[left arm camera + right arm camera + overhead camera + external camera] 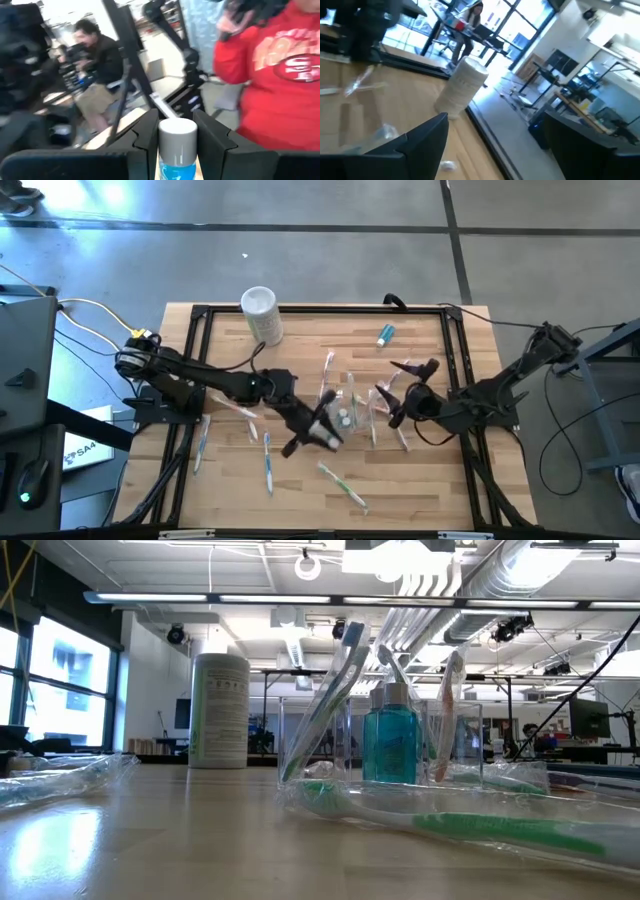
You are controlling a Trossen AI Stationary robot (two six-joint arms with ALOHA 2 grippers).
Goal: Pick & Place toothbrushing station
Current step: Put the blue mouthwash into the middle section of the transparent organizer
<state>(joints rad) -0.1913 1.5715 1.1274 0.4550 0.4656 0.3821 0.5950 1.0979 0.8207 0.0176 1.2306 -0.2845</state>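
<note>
We hold a teal mouthwash bottle [177, 150] pinched in the left gripper [325, 432], just beside the clear cup [347, 406] at the bench's middle, likely for dropping in. Our right gripper [393, 406] gapes wide, empty, beside the cup.

The table [430, 490] is pale wood with a smooth sheen. The cup [380, 745] is clear glossy plastic, the toothbrush [500, 830] wrapped in shiny film.
</note>
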